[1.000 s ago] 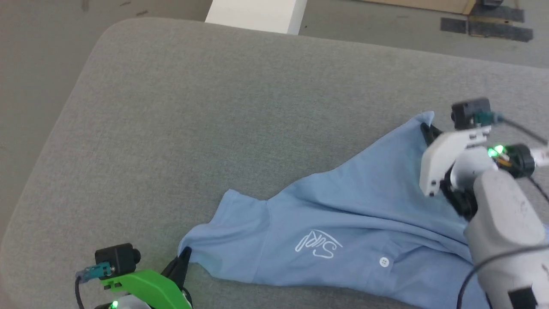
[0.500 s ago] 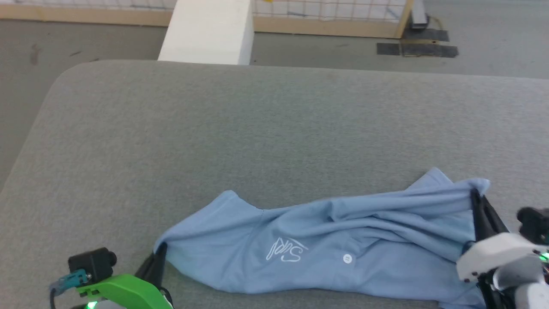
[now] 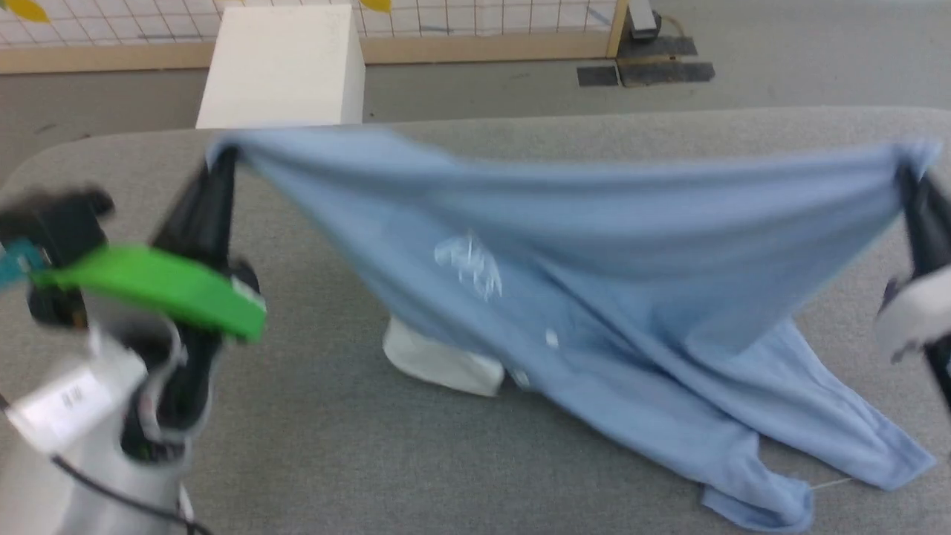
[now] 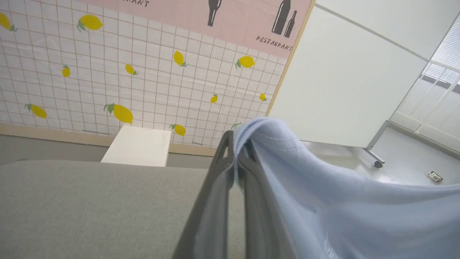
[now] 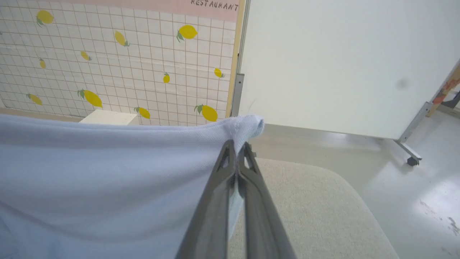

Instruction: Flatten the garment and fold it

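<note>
My left jaws are closed on one corner of the garment (image 3: pixel 594 245), near the far left corner of the surface (image 3: pixel 297 461), and my right jaws are closed on the other, near the right edge. The cloth hangs stretched between them, its lower end lying toward the near right corner

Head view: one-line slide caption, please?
Left gripper and right gripper, jaws shut on opposite ends, hold the garment stretched above the grey surface.

Staged lab, printed restaurant backdrop (image 4: pixel 143 72)
</note>
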`<state>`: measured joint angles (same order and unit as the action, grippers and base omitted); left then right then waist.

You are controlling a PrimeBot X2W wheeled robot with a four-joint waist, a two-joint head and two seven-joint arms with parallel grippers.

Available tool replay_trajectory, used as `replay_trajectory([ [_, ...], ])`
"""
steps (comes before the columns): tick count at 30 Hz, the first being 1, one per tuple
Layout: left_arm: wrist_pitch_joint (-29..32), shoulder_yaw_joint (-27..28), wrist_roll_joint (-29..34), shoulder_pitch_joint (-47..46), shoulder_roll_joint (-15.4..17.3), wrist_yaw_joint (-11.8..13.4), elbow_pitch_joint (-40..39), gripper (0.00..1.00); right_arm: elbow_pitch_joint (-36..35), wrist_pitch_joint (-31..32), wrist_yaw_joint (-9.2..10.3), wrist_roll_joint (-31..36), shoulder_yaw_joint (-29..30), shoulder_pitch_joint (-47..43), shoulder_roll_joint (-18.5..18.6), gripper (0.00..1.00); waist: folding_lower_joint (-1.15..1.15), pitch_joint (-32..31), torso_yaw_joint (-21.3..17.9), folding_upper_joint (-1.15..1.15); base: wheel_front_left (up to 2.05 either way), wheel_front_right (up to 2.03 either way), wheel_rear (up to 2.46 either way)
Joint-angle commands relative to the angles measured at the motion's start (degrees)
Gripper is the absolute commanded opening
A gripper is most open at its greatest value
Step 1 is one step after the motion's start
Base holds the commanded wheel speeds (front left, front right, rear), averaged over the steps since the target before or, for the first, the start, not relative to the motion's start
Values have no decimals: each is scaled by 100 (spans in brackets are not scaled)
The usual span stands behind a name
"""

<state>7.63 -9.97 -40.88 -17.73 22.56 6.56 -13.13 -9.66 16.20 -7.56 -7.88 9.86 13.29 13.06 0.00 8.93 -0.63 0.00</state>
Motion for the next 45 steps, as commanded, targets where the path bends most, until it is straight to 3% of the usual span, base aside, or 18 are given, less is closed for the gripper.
replay_trajectory([
  [1, 108, 28, 19, -505, 71, -27, 60, 0, -71, 187, 8, -8, -127, 428, 206, 0, 0, 307, -131, 0, 0, 0, 0],
  [3, 313, -17, 181, -1425, 194, -65, 277, 0, -46, 513, 8, -66, -411, 1250, 561, 0, 0, 640, -201, 0, 0, 0, 0],
  [6, 363, 30, 168, -2453, 90, -67, 556, 0, 163, 744, 8, -104, -726, 2160, 847, 0, 0, 1035, -246, 0, 0, 0, 0],
  [12, 195, 175, 455, -4318, 105, 2, 1296, 0, 930, 857, 8, -42, -1173, 3914, 1110, 0, 0, 1762, -356, 0, 0, 0, 0],
  [21, -874, 546, 907, -6527, 158, 96, 2186, 0, 2179, 377, 8, 496, -1362, 6101, 886, 0, 0, 2457, -440, 0, 0, 0, 0],
  [27, -1860, 795, 1102, -7310, 260, 21, 2592, 0, 2579, -268, 8, 1032, -1239, 6915, 639, 0, 0, 2526, -444, 0, 0, 0, 0],
  [34, -2105, 723, 1167, -6845, 383, -339, 3138, 0, 3076, -785, 8, 1195, -1244, 6720, 461, 0, 0, 2316, -321, 0, 0, 0, 0],
  [39, -1883, 314, 1396, -5522, 527, -494, 3766, 0, 3559, -966, 8, 818, -1565, 5783, 415, 0, 0, 1971, -179, 0, 0, 0, 0],
  [45, -1146, -88, 1330, -3630, 649, -655, 4076, 0, 3716, -1056, 8, 86, -1948, 4330, 464, 0, 0, 1431, -58, 0, 0, 0, 0],
])
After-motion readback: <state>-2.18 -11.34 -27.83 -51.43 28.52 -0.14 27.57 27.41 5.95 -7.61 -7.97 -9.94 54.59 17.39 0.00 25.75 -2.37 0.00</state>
